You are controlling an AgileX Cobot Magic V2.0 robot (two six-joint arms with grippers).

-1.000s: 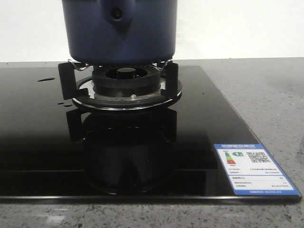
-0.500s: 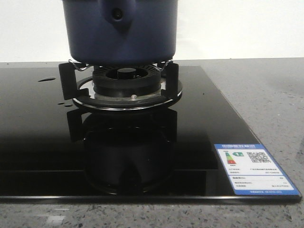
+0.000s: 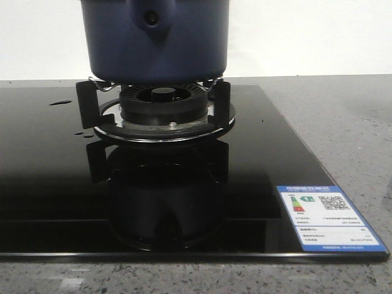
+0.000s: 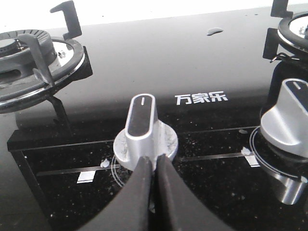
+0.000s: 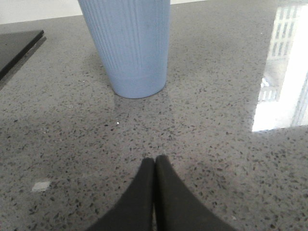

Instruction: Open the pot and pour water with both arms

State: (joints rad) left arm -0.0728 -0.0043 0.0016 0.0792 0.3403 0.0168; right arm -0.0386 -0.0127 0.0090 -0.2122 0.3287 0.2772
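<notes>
Nothing has shifted since the earlier frame: dark blue pot (image 3: 156, 40) seated on burner grate (image 3: 92, 104) toward hob's far edge for heating; left gripper (image 4: 154, 168) pressed closed before control knob (image 4: 143, 126); right gripper (image 5: 154, 171) closed, empty, near ribbed blue cup (image 5: 129, 45) on countertop (image 5: 216, 154).

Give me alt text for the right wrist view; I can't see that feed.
The shut right pincer hovers over a speckled grey counter, pointing at a ribbed light-blue cup standing upright ahead of it and apart from it. A corner of the black hob shows beside the cup.
</notes>
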